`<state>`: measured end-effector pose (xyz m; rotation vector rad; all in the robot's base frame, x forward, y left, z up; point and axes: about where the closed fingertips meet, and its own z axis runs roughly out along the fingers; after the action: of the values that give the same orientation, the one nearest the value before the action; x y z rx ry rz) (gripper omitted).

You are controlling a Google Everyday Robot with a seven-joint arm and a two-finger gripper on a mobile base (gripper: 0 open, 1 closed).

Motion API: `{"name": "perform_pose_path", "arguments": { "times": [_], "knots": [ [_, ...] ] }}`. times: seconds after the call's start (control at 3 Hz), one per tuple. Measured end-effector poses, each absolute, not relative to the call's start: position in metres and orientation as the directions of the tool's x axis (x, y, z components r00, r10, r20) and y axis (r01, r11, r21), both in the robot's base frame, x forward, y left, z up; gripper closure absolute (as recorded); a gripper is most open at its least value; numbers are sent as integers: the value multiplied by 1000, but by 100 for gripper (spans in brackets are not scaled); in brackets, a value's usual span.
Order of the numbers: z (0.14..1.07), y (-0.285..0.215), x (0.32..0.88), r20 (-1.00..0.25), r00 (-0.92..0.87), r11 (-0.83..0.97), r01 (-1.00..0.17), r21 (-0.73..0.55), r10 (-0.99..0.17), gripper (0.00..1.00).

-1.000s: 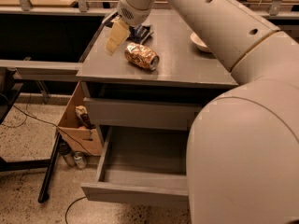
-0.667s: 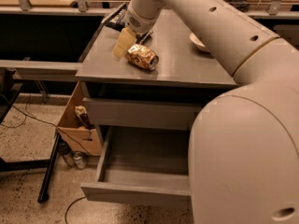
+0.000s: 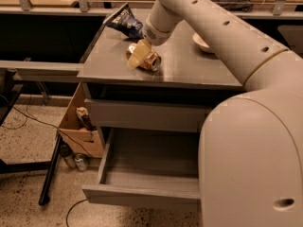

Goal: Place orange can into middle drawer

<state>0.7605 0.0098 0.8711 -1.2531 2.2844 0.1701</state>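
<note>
My own pale shell [image 3: 255, 160] is the biggest thing here, filling the near right. From it my arm [image 3: 222, 37] runs up and then left across the top of the view, out over the grey desk [image 3: 189, 72].

Below the desk top sits a closed drawer front [image 3: 142, 115] showing only its flat face. Under that, the middle drawer [image 3: 151, 160] is pulled out toward the near side, its floor and side walls in plain sight, with nothing lying in it.

Left of the desk, on the floor, stands an open cardboard box [image 3: 75, 124], and just near of it lie a dark bottle and a silver can [image 3: 80, 162].

At the far left of the desk top lies a dark blue snack bag [image 3: 124, 21]. Well to the right of it sits a white bowl [image 3: 202, 42], partly hidden behind my arm.

The orange can [image 3: 151, 60] lies on its side on the desk top, just near of the bag, its round end turned to the right.

My jaws are down at the can, their yellowish tip covering its left part. I cannot tell whether they are closed on it.
</note>
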Motion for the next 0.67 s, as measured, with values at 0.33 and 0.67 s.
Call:
{"name": "perform_pose_path", "arguments": {
  "times": [0.33, 0.67],
  "knots": [
    [848, 2, 759, -474, -456, 564, -819, -108, -753, 0],
    [836, 5, 752, -462, -448, 539, -838, -81, -765, 19]
  ]
}}
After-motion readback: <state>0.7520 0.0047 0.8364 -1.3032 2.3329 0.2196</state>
